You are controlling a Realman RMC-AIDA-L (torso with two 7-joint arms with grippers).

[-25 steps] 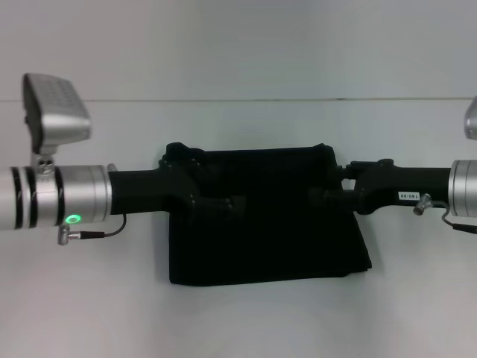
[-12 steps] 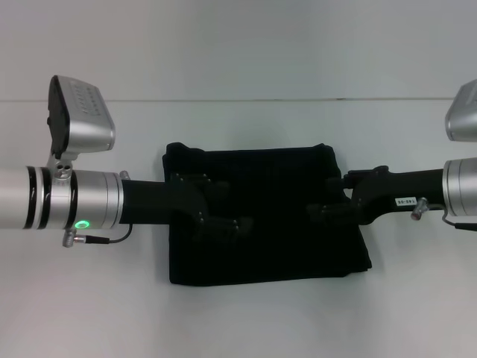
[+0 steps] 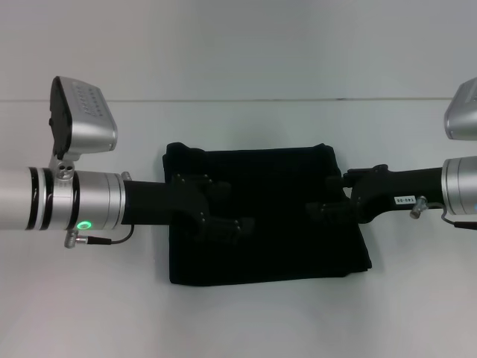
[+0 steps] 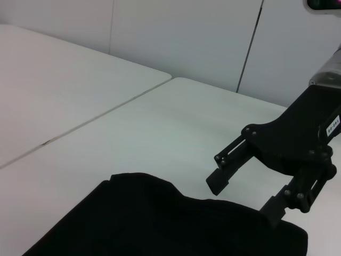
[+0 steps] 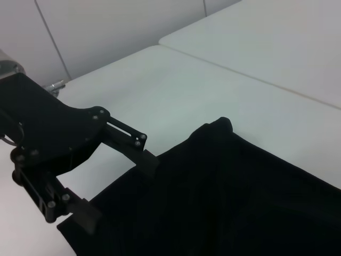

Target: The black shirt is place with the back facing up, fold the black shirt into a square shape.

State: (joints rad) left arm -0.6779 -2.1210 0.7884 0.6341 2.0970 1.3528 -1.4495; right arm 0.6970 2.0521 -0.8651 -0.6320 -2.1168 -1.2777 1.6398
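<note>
- I am seeing both sets of jaws standing apart with nothing between them: in the left wrist view the right gripper (image 4: 244,189) is showing two separated fingers, and in the right wrist view the left gripper (image 5: 118,184) is showing the same.
- From the head view, the left gripper (image 3: 223,212) is reaching in over the left part of the black shirt (image 3: 276,250), and the right gripper (image 3: 328,201) is reaching in over its right part.
- I am looking at the black shirt lying folded into a rough rectangle in the middle of the white table (image 3: 238,321), with its right edge slanting outward toward the near corner.
- A small bunched fold is sitting at the shirt's far left corner.
- The black arms are covering the middle band of the cloth, so I cannot tell whether the fingertips are touching the fabric.
- A seam (image 3: 246,99) is running across the table beyond the shirt.
</note>
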